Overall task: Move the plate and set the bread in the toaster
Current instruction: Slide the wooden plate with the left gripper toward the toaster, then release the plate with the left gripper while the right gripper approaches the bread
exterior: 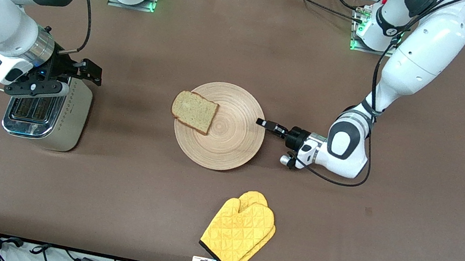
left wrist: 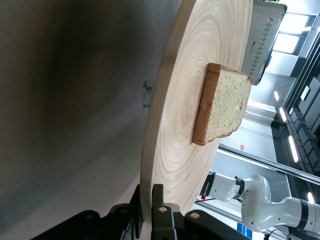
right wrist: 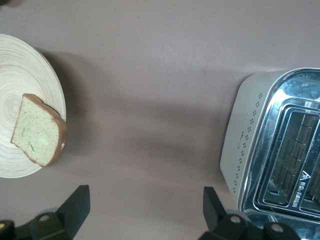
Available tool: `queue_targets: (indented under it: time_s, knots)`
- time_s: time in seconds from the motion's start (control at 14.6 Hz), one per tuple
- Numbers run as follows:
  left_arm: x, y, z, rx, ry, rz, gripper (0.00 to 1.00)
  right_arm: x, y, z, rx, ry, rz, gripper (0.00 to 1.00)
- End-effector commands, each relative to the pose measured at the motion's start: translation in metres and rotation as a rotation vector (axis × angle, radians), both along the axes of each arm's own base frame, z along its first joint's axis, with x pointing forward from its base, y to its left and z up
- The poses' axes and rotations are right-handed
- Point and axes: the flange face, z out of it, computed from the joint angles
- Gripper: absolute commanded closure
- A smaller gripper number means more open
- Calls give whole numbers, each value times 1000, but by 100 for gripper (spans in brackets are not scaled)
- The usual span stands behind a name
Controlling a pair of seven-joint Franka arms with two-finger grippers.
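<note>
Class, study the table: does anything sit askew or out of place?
Yes: the bread lies off-centre, overhanging the plate rim toward the toaster. The left pincer is shut on the plate's edge; the right pincer hangs open over the toaster.

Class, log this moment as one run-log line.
left pincer: shut on plate rim | right pincer: open over toaster | bread: on plate

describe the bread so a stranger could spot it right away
Find the round wooden plate mid-table, its rim pinched by the left gripper. The bread lies on its edge toward the toaster: one pale, speckled, square slice with dark crust.
</note>
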Motion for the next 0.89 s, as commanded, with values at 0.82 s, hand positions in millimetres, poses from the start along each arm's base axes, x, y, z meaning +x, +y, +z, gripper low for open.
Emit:
queue_targets:
  time_s: [0.82]
  knots:
    - [-3,-58,-2,68,-42,-39,99,13,16,-74,58,129,-30,0]
